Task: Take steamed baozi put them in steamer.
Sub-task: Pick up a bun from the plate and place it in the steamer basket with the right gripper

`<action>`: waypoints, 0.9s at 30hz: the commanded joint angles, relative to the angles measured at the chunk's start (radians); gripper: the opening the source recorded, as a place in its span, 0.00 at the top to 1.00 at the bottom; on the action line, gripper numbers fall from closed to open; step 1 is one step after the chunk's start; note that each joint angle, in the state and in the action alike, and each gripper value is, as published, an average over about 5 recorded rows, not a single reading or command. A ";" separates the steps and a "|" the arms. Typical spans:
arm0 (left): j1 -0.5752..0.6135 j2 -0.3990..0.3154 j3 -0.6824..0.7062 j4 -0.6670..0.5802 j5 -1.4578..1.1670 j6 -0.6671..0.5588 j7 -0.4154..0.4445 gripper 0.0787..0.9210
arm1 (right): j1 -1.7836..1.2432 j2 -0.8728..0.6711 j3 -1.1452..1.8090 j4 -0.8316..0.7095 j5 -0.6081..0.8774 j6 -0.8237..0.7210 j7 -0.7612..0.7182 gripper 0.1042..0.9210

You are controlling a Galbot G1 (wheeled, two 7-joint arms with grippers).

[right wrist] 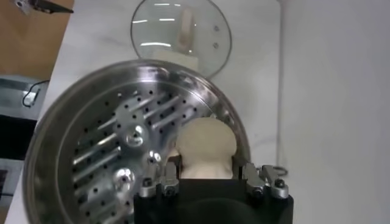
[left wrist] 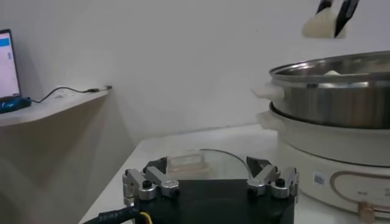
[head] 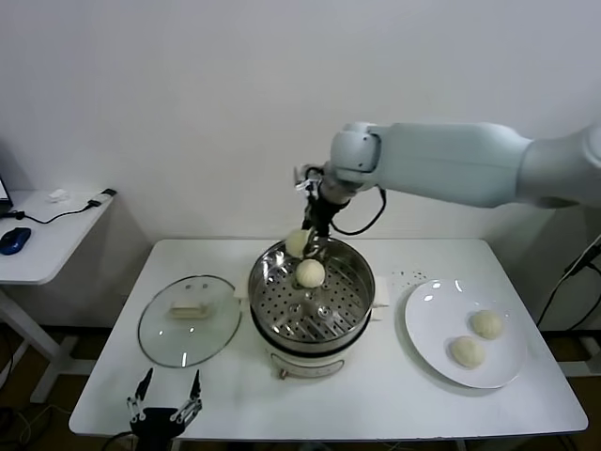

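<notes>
While your right gripper [head: 302, 237] hangs over the far rim of the steamer [head: 311, 303], its jaws are pinched on a bun [head: 298, 242], which sits above the basket rather than in it. From the right wrist view you can see that bun [right wrist: 204, 148] clamped between the fingers [right wrist: 159, 182], with the perforated floor below and to one side. The bun looks to be over the rim edge more than over the middle, though how much clearance it has I cannot tell.

One bun [head: 311, 272] already lies on the perforated floor, toward the far side. Two more buns [head: 486, 324] wait on the plate [head: 427, 315] at your right, well apart from the steamer.

So you are in the placing step of the second bun, roughly halfway through the job. Next, I judge you need to carry the gripper inward toward open floor, lower it clear of the resting bun, then open the jaws. Dropping from where it is now risks the bun striking the rim or landing on the other one.

Your left gripper [head: 166, 399] is parked at the near table [head: 394, 404] edge, jaws spread wide and empty, just in front of the glass lid [head: 188, 319].
</notes>
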 commanded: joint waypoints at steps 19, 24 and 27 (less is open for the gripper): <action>-0.022 0.004 -0.015 0.031 -0.006 0.007 0.001 0.12 | -0.174 0.118 -0.014 -0.024 0.039 -0.079 0.100 0.43; -0.021 0.002 -0.014 0.030 -0.003 0.007 0.001 0.12 | -0.161 0.098 -0.008 -0.009 0.042 -0.078 0.093 0.30; -0.019 0.002 -0.013 0.029 -0.003 0.005 0.001 0.12 | -0.135 0.077 -0.008 0.003 0.038 -0.074 0.083 0.20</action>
